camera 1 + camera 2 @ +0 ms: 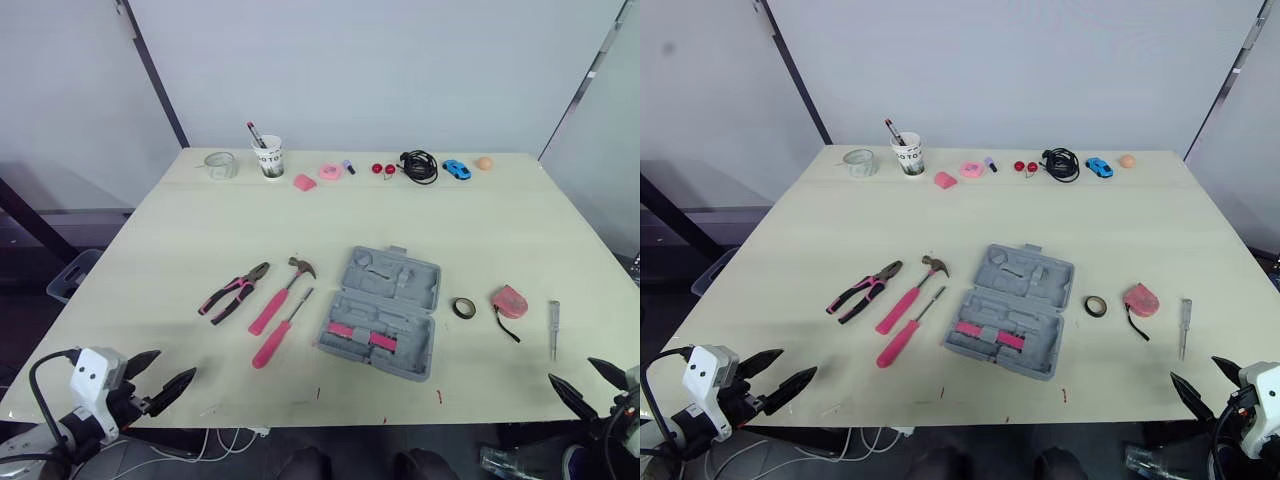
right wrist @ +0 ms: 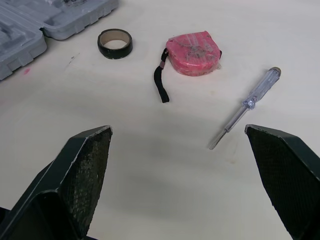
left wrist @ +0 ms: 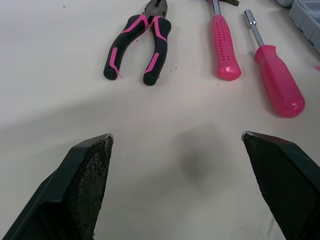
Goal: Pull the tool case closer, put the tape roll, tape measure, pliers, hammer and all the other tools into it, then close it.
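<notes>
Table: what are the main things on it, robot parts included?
tool case: 1, grey, open, centre
pliers: 1, pink-black, left of hammer
hammer: 1, pink handle, left of case
screwdriver: 1, pink handle, beside case
tape roll: 1, black, right of case
tape measure: 1, pink, beside tape roll
tester screwdriver: 1, clear, rightmost
paper cup: 1, white, far edge
cable: 1, black, far edge
toy car: 1, blue, far edge
left gripper: 1, black, near edge
right gripper: 1, black, near edge
</notes>
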